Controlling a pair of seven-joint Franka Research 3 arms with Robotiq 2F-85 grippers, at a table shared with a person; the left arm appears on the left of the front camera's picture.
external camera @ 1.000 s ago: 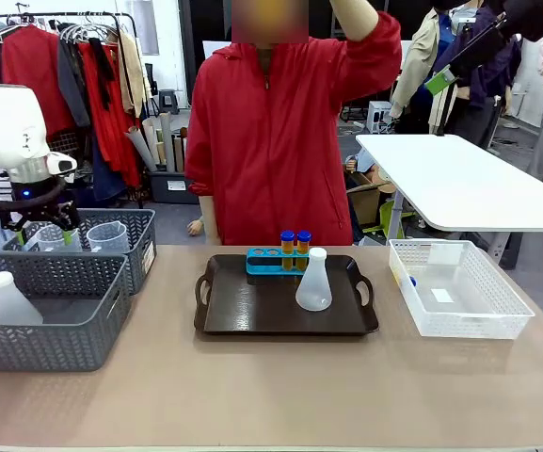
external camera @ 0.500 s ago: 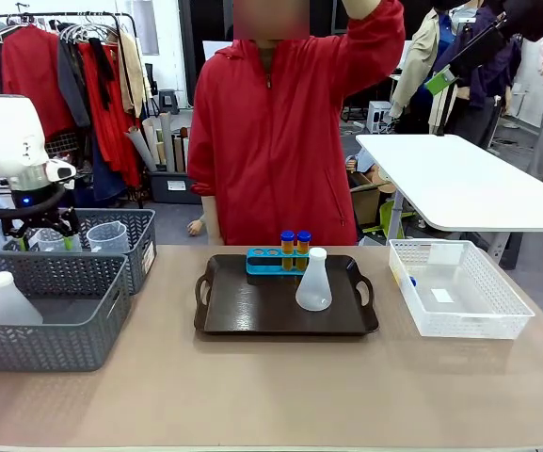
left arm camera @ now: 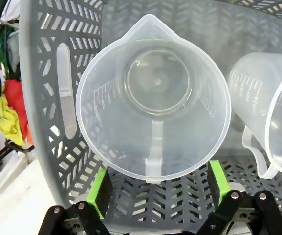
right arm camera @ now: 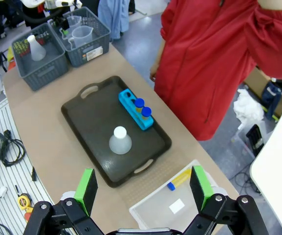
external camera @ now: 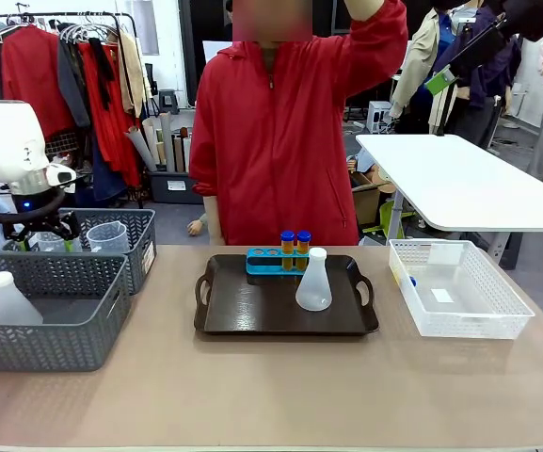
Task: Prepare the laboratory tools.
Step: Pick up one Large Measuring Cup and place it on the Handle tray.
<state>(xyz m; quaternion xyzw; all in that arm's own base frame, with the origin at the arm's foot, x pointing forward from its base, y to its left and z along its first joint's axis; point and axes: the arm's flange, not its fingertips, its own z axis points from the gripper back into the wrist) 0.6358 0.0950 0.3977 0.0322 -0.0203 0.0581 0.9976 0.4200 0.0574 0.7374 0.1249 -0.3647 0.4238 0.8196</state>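
Two orange tubes [external camera: 295,248] with blue caps stand in a blue rack [external camera: 269,262] on the dark tray [external camera: 243,311], beside a white conical flask [external camera: 314,281]. A second flask [external camera: 12,299] sits in the front grey basket [external camera: 55,339]. Two clear beakers [external camera: 107,235] stand in the back grey basket [external camera: 144,250]. My left gripper [external camera: 40,235] hangs open over that basket. In the left wrist view the left gripper [left arm camera: 159,185] straddles the handle side of one beaker [left arm camera: 153,105], with another beaker [left arm camera: 272,112] beside it. My right gripper [right arm camera: 143,187] is open, high up at the right.
A white mesh basket [external camera: 511,320] at the right holds one loose orange tube [right arm camera: 178,179]. A person in a red jacket [external camera: 271,141] stands behind the table with one arm raised. A white side table [external camera: 459,184] stands at the back right.
My left arm has sunk a little toward the back grey basket. The person's raised arm has shifted slightly.
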